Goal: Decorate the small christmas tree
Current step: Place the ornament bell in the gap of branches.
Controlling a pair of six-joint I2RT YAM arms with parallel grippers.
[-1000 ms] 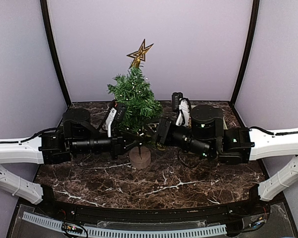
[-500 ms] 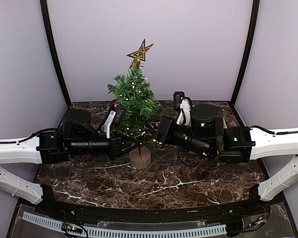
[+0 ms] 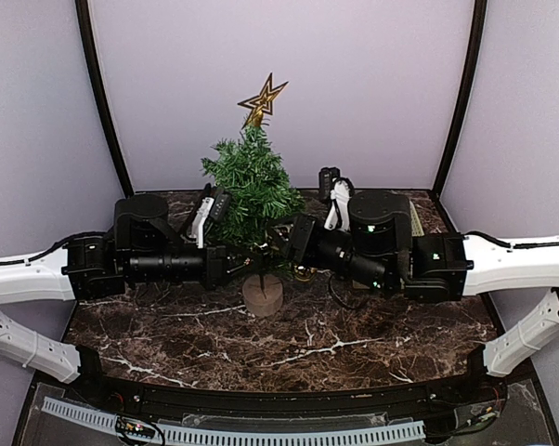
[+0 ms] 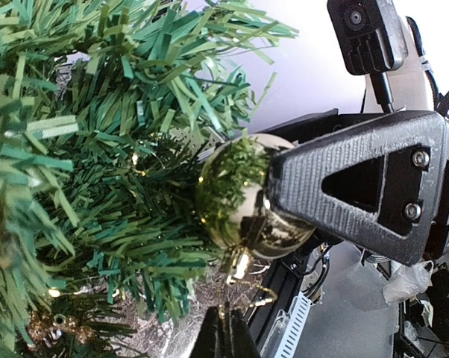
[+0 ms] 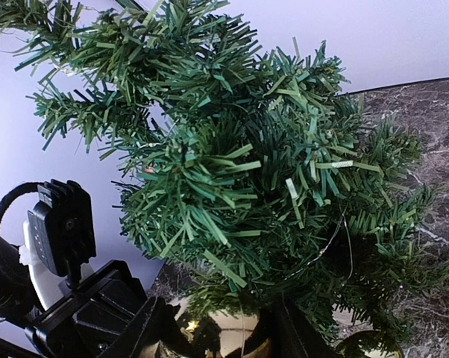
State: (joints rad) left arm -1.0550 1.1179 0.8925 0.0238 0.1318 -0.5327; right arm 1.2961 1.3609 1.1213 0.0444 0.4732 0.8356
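The small christmas tree (image 3: 253, 183) stands upright at the back middle of the marble table (image 3: 307, 346), its thin trunk set in a round tan stump base (image 3: 263, 294). 1 gold star (image 3: 262, 98) sits on its tip. Among the lower branches on the tree's right side hangs a shiny gold ball (image 4: 243, 200), touching the needles. The right gripper (image 5: 213, 334) grasps this ball, with 2 black fingers (image 4: 351, 186) pressed against its sides. The left gripper (image 4: 223, 337) reaches in from the other side, just below the ball's gold cap. Its jaws are clenched together; whether they pinch the ball's thread I cannot tell. Both arms are held well above the table, meeting at the tree.
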